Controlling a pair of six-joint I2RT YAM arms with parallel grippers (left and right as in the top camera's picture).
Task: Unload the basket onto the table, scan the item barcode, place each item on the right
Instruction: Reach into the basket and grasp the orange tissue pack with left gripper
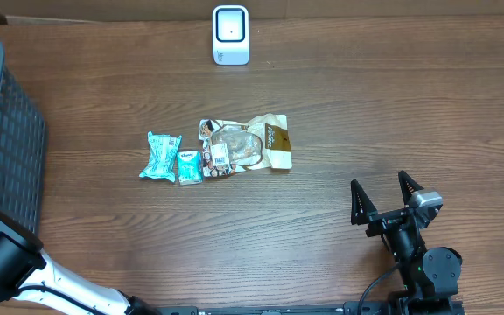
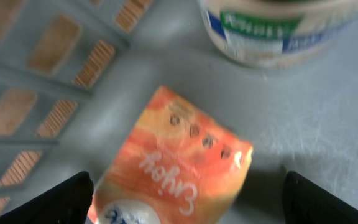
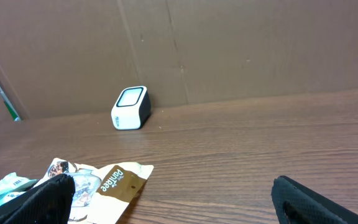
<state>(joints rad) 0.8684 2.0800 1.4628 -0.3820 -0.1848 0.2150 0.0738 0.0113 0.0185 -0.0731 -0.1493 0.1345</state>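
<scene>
In the left wrist view an orange snack packet (image 2: 179, 155) with white lettering lies on the grey floor of the basket (image 2: 316, 118). My left gripper (image 2: 186, 180) is open, one finger on either side of the packet's near end. Its left finger (image 2: 61, 199) is close to the packet's edge; a gap separates the right finger (image 2: 328, 199) from it. The white barcode scanner (image 1: 230, 35) stands at the table's far edge. My right gripper (image 1: 379, 181) hovers open and empty over the front right of the table. The scanner (image 3: 130, 107) also shows in the right wrist view.
A white tub with a green and blue label (image 2: 272, 31) stands in the basket beyond the packet. The grey slatted basket (image 1: 7, 131) fills the table's left side. Two teal packets (image 1: 161, 156) (image 1: 190, 166) and a brown-and-white snack bag (image 1: 250, 145) lie mid-table.
</scene>
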